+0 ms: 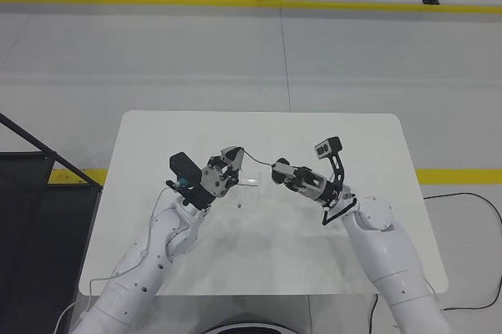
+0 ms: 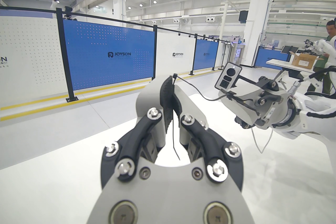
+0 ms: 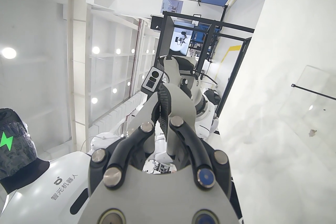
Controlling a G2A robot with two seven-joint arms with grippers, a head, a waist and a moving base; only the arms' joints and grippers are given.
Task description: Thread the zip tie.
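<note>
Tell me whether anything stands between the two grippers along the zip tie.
Nothing visible does: the zip tie runs through open air from the left gripper to the right gripper, above the table.

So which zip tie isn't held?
The thin black plastic zip tie lying on the clear sheet; the other zip tie is pinched in the left fingers.

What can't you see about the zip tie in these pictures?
- Top view: the zip tie is too thin to tell whether it is threaded.
- Left wrist view: the left gripper's pads cover part of the end they pinch.
- Right wrist view: the right gripper's pads hide the end they pinch.
</note>
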